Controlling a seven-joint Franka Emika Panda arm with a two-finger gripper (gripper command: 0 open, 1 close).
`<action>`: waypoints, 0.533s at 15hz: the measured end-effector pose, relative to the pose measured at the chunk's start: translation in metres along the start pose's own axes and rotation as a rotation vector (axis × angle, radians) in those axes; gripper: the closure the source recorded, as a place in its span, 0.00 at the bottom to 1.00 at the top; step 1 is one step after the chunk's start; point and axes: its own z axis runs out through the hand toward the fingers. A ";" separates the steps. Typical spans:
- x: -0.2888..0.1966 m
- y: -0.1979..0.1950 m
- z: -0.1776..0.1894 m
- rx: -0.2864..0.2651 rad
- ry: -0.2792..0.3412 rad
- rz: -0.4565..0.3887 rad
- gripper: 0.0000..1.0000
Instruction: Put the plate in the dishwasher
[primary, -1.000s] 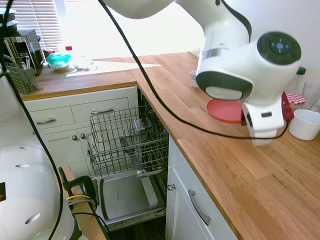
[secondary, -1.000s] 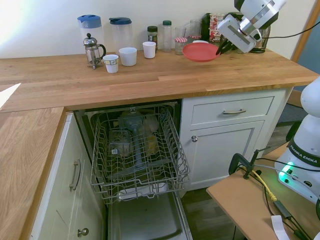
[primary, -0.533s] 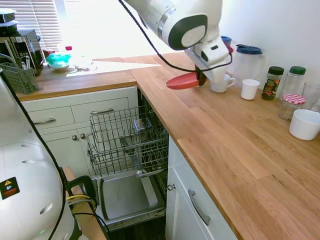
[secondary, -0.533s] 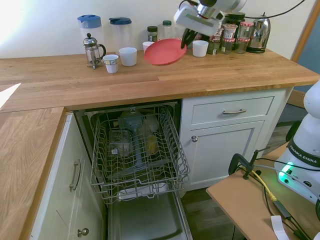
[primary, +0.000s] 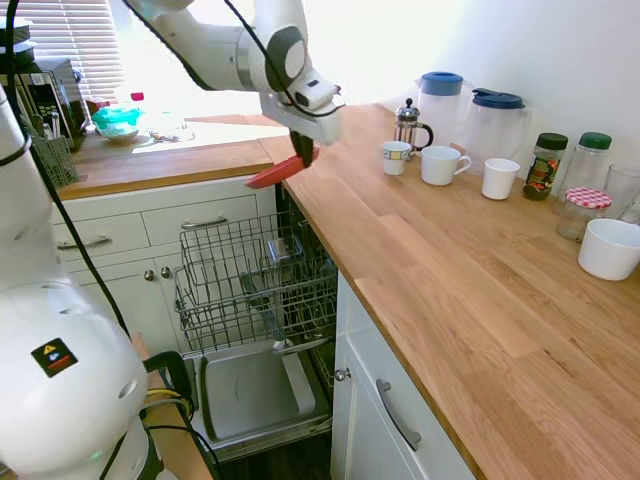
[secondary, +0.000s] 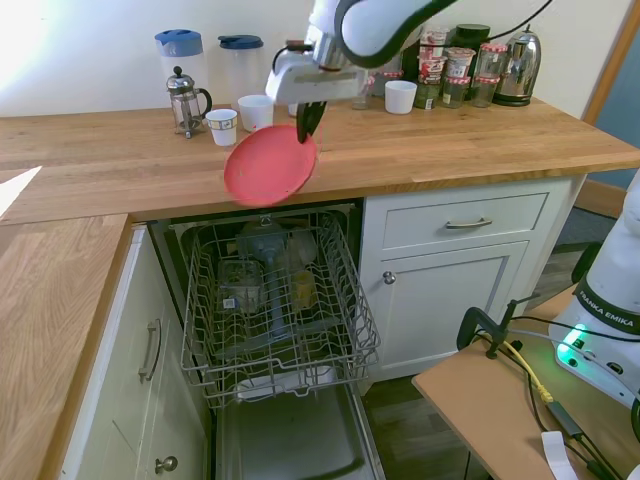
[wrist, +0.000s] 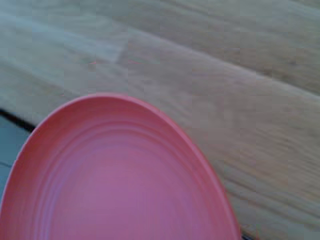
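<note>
The plate (secondary: 270, 166) is held by its upper rim in the closed pincer (secondary: 308, 118), hanging tilted over the tabletop (secondary: 420, 140) edge above the dishwasher (secondary: 275, 300) rack. It is judged light, stiff and smooth, plastic-looking with concentric ridges; a rim pinch may slip or swing. The rack is grey wire, open-gridded; the tabletop is oiled wood.

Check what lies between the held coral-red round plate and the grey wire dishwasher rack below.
Nothing: the second exterior view shows only air between the coral-red round plate and the grey wire rack.
</note>
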 end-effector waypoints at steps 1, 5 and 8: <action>-0.022 -0.009 0.004 -0.005 0.035 -0.048 1.00; -0.092 -0.028 0.023 -0.011 0.206 -0.222 1.00; -0.146 -0.027 0.041 0.013 0.340 -0.350 1.00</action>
